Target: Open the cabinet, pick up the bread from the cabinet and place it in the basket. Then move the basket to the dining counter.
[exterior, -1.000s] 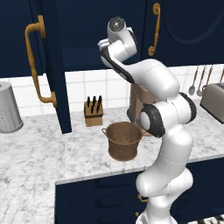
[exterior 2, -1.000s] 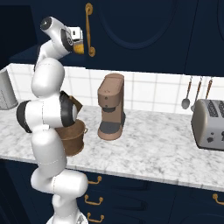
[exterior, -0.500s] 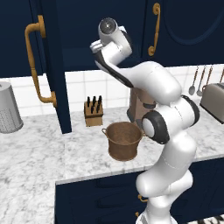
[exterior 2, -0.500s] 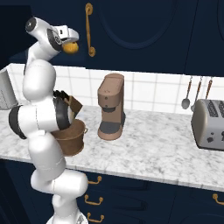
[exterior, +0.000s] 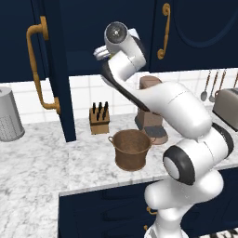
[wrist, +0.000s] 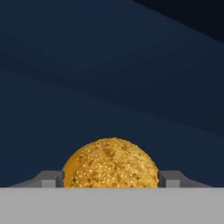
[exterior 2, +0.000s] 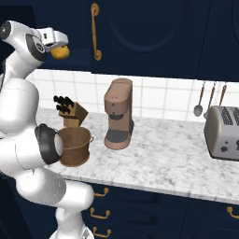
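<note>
Your pincer [exterior 2: 59, 46] is up at the open cabinet [exterior: 58, 69], and the hand view shows its two tips pressed against either side of the bread [wrist: 110, 162], so you are pinching the bun. In the right base view the bread [exterior 2: 60, 51] sits just under the hand, at about 11 o'clock in the frame, high above the table [exterior 2: 163, 163].

Going left to right along the table: a grey perforated cylinder [exterior: 9, 114] at 9 o'clock, then the cabinet's open door edge with its brass handle [exterior: 39, 69], the knife block [exterior: 99, 118], the basket [exterior: 132, 148] near the middle, the coffee machine [exterior 2: 119, 114] just behind it, hanging utensils [exterior 2: 210, 100], and the toaster [exterior 2: 224, 133] at 3 o'clock.

For the carry, keep the grip steady and bring the bun clear of the cabinet opening before lowering. Come down straight over the basket's mouth, then release low so it does not bounce out. Mind the knife block and the coffee machine, both near the basket, and your own forearm, which passes above it.
</note>
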